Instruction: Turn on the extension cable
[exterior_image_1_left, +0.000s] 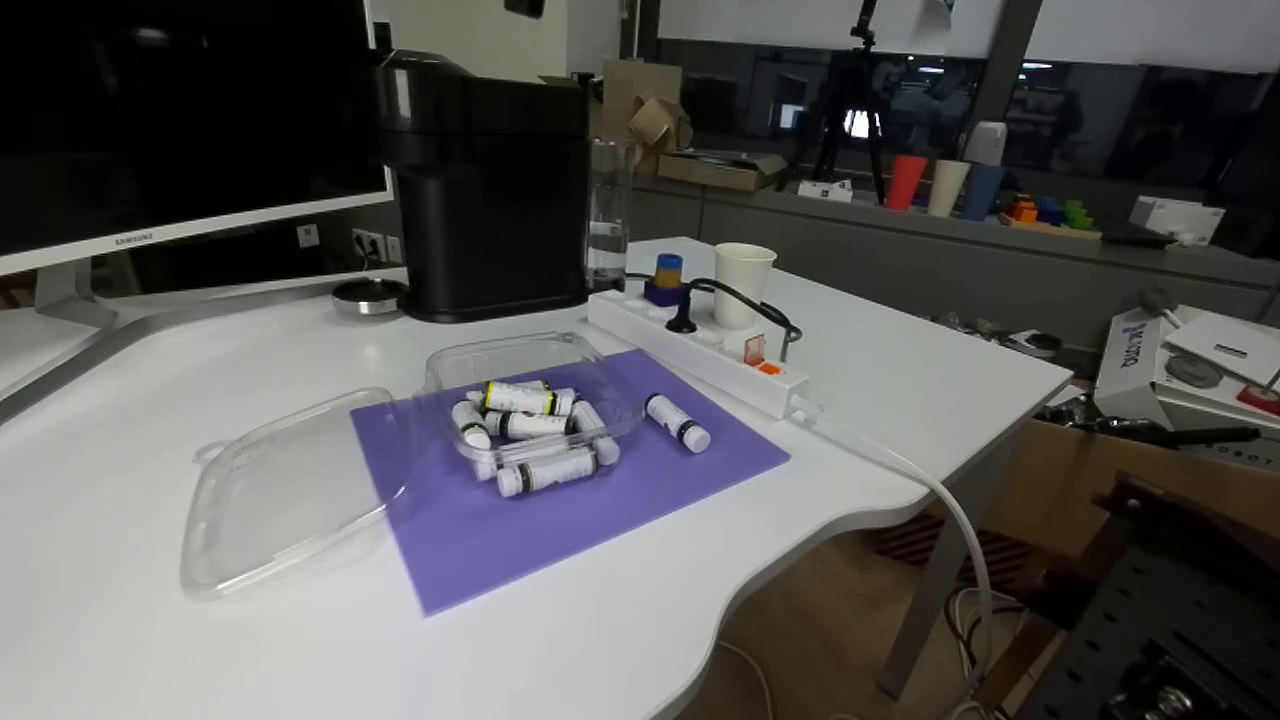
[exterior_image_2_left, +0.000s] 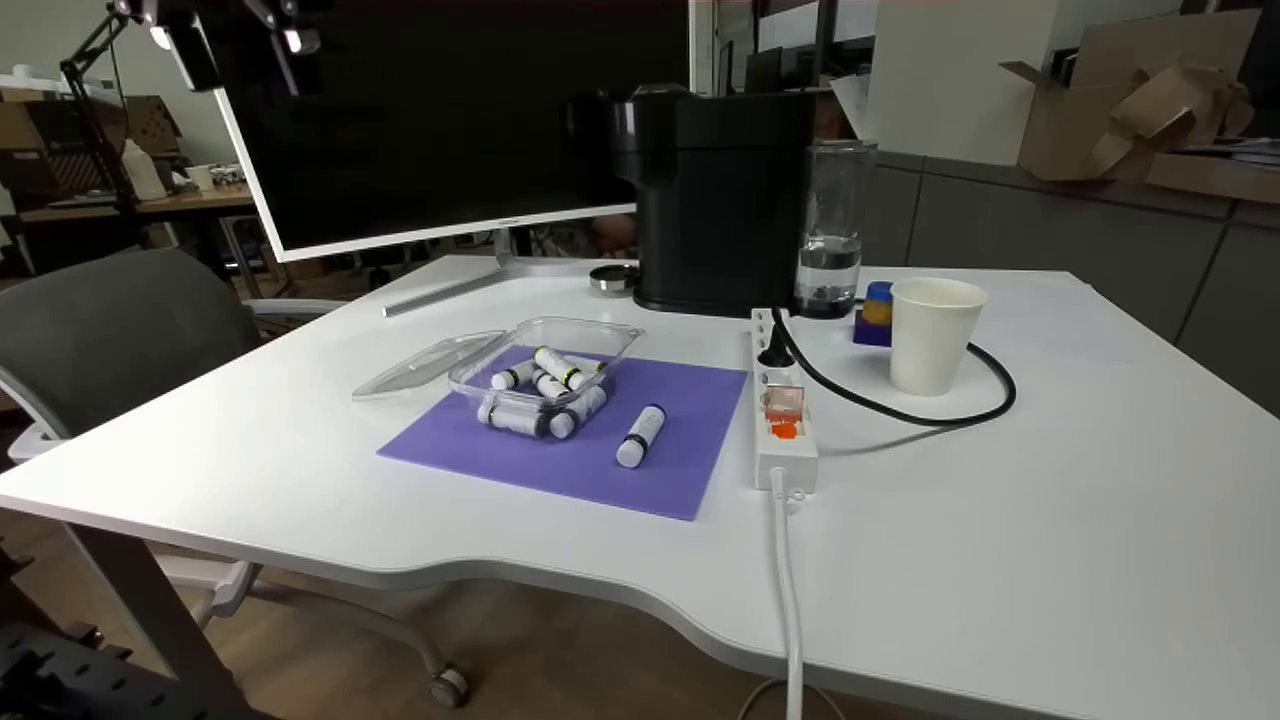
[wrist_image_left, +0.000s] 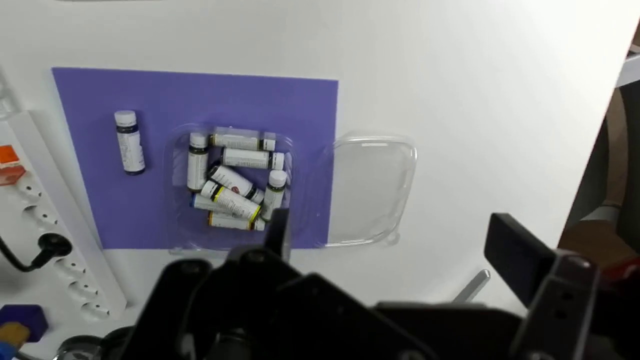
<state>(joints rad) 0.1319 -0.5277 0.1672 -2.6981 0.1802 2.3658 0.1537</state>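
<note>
I'm holding my gripper (wrist_image_left: 394, 237) empty, jaws spread, white power strip (wrist_image_left: 67, 220) lying along the wrist frame's left edge, so I'm favouring closing up first, then pressing the orange switch (wrist_image_left: 8, 154) squarely, clear of its raised cover (wrist_image_left: 10, 175).

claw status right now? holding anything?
Claw: open, jaws well apart, holding nothing.
</note>
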